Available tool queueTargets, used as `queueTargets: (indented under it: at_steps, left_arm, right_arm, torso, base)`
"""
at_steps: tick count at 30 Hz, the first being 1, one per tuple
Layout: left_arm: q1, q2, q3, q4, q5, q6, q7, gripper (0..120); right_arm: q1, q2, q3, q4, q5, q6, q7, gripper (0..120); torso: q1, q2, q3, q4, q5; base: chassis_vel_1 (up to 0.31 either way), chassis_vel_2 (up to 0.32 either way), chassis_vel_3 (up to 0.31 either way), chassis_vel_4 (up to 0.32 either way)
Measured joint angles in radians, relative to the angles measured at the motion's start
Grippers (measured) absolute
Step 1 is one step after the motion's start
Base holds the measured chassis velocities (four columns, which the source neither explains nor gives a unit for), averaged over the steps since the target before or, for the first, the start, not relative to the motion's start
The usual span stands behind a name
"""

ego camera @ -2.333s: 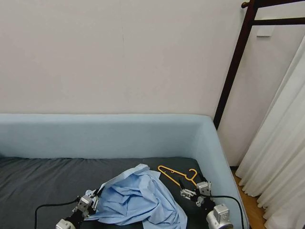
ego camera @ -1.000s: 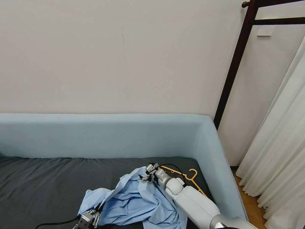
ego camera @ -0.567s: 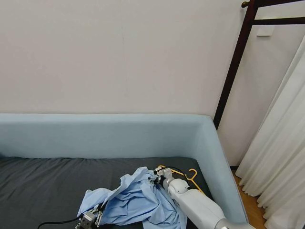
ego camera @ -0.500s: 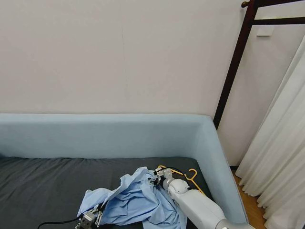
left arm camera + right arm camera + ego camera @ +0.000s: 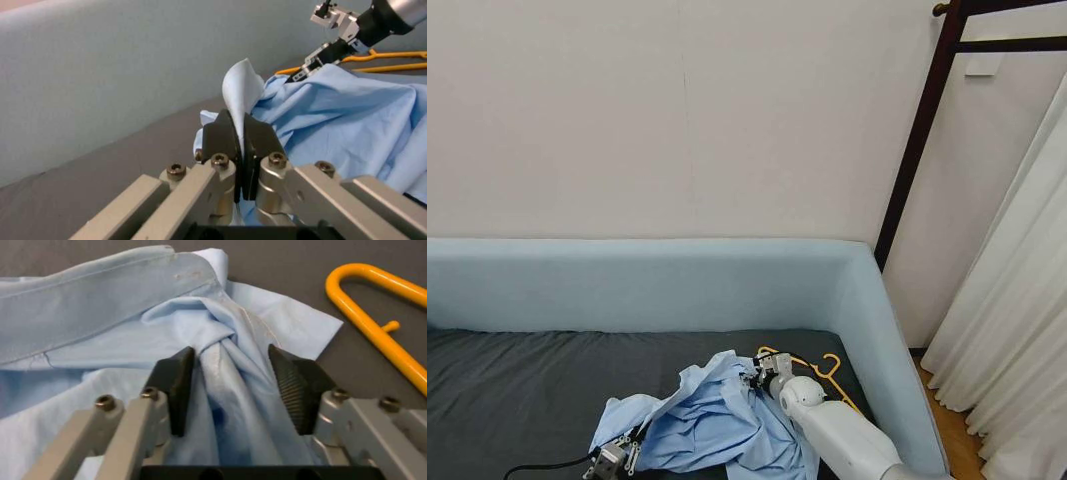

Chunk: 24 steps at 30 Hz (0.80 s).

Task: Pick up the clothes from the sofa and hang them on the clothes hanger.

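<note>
1. The blue shirt (image 5: 717,420) lies in a crumpled heap on the dark seat (image 5: 507,380) of the sofa (image 5: 627,290), near the sofa's right end and close to the front edge.
2. The orange hanger (image 5: 812,375) lies flat on the seat just beside the shirt, toward the back right corner.
3. My right gripper (image 5: 230,375) is at the top of the heap, on the side next to the hanger, so it is the arm nearer the hanger.
4. A twisted roll of shirt (it looks like the part by the collar) sits right in the gap of that gripper.
5. The roll runs straight out away from my wrist, so its long way lies along my fingers and not across them.
6. My right fingers (image 5: 293,385) are partly open, one on each side of the roll. I cannot tell if the pads press the cloth yet.
7. I think a squeeze here would catch the roll well, since it is already in the middle.
8. My left gripper (image 5: 238,130) is low at the other side of the heap, by the seat's front edge.
9. My left fingers (image 5: 220,135) are pressed together, pinching a thin flap of the shirt's edge that stands up between them.
10. The tall wooden stand (image 5: 917,150) is well apart, past the sofa's right end.
</note>
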Motion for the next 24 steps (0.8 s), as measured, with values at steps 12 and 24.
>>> queueTargets:
  at_steps: [12,24]
  left_arm:
    - [0.005,-0.002,-0.008,0.000,0.001,-0.002,-0.001,0]
    - [0.003,-0.006,-0.016,-0.036,-0.018,0.021,-0.044,0]
  right_arm:
    - [-0.008,-0.005,0.023,0.009,-0.038,0.001,-0.015,4]
    - [-0.040,-0.064,0.036,0.176,-0.021,0.036,0.022,0]
  torso:
    - [0.000,0.000,0.000,-0.0003,-0.0001]
    - [0.000,0.000,0.000,0.0001,0.0000]
  base:
    - [0.000,0.000,0.000,0.000]
    - [0.000,0.000,0.000,0.000]
